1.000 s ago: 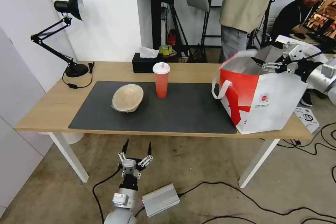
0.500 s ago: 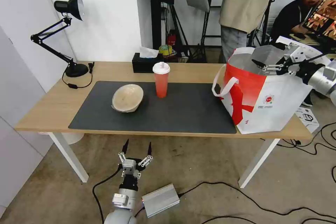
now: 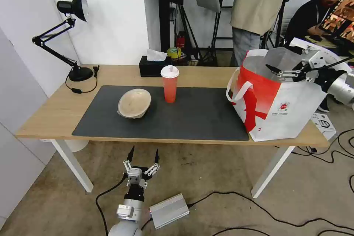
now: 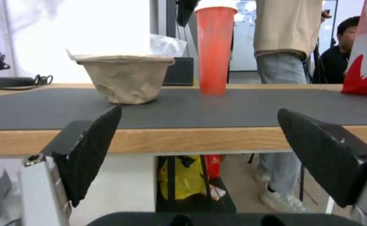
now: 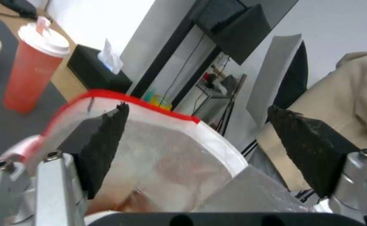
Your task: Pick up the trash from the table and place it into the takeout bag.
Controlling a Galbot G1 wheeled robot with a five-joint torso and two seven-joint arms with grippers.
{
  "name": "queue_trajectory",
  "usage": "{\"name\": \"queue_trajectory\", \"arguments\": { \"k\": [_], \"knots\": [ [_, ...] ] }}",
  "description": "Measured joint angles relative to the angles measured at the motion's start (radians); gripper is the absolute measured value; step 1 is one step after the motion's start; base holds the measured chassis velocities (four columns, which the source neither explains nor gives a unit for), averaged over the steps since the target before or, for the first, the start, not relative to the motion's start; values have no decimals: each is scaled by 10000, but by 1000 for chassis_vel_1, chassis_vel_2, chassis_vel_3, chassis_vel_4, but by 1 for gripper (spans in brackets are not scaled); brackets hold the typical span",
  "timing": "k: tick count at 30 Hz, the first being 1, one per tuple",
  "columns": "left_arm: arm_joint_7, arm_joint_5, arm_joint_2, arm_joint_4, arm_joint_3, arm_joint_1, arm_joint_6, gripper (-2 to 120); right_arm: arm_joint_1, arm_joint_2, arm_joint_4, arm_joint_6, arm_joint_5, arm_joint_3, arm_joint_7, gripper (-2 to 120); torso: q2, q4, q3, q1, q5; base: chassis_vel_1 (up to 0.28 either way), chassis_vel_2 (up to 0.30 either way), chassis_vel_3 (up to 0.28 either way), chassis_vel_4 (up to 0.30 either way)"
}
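On the table (image 3: 55,112), the trash I can see is a beige bowl (image 3: 134,103) (image 4: 123,78), tilted on the dark mat (image 3: 191,118), and a red cup (image 3: 170,84) (image 4: 215,50) (image 5: 31,66) with a white lid, upright behind it. The takeout bag (image 3: 291,110) (image 5: 162,157) stands open at the table's right end, its foil lining showing. My right gripper (image 3: 277,62) (image 5: 198,108) hovers open over the bag's mouth, holding nothing. Below the table's front edge my left gripper (image 3: 143,153) (image 4: 199,110) points up, open and holding nothing.
At the table's back are a black tissue box (image 3: 153,66) and, in the left corner, a black desk lamp (image 3: 72,7). A person stands behind the table near the bag. A silver box (image 3: 169,210) and cables lie on the floor.
The bag's mouth has shifted and its side straightened. My right gripper has drawn back slightly to the right above it. The left arm has moved slightly to the left.
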Motion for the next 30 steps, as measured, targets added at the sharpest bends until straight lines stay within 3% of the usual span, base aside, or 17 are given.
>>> {"name": "queue_trajectory", "arguments": {
  "k": [11,23,30],
  "knots": [
    [6,4,169,-623,-430,451,14,100,-1105,55,1423,-391,359,1407,740,100,0,1,0,0,-1,0,0,0,0],
    [25,4,211,-1198,-815,807,22,100,-1324,280,2078,-537,590,1860,1404,100,0,0,0,0,-1,0,0,0,0],
    [30,25,106,-1587,-1129,1069,37,100,-1569,942,2642,-633,691,2044,1873,100,0,0,0,0,-1,0,0,0,0]
  ]
}}
